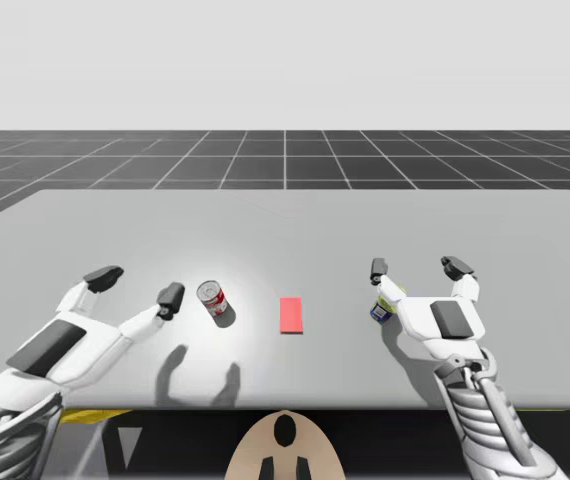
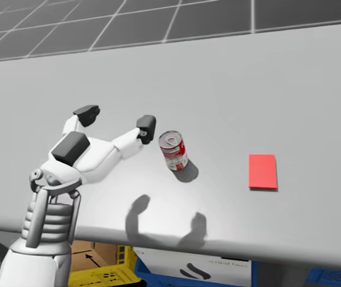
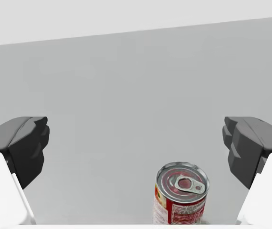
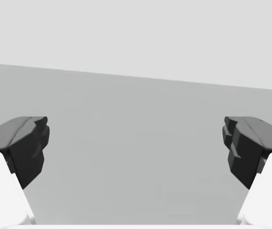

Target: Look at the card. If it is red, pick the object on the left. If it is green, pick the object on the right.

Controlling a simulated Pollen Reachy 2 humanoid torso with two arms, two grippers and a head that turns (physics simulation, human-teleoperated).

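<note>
Card [image 1: 291,315] reading red, so I'm lining left gripper [image 3: 136,148] up on red can [image 3: 180,200], jaws open; right gripper [image 4: 136,148] idling open.

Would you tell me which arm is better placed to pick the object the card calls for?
Left. The card is red, so the red can on the left is wanted; my left gripper is open right beside it, while my right gripper is beyond the card.

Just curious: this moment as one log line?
card: red; red can: upright; left end effector: open, at can; right end effector: open
</note>
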